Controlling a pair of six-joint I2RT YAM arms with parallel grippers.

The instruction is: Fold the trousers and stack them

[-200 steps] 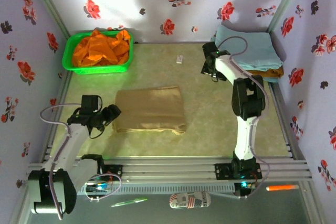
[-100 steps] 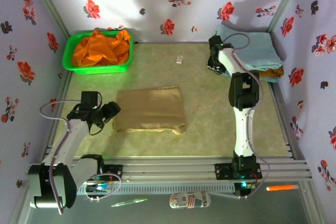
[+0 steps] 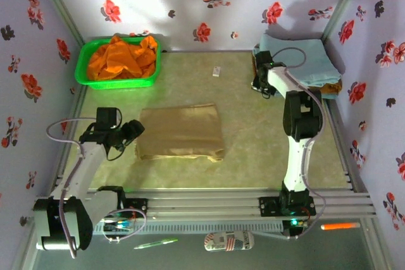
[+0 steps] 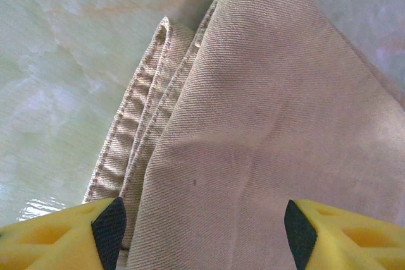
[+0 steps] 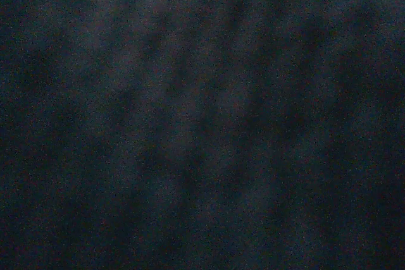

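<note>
trousers (image 4: 272,124): tan twill cloth, matt, fine diagonal rib, stitched hems | table (image 4: 57,61): smooth pale-green marbled top, slight sheen | left hand (image 4: 202,229): yellow matt plastic, black pads (image 4: 109,227) | basket (image 3: 117,83): glossy green plastic | orange garment (image 3: 120,55): soft matt cloth

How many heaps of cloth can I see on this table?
3: orange cloth in the green basket at far left; the folded tan trousers in the middle; pale blue cloth in the far right corner. A brownish edge under it suggests more, partly hidden.
</note>
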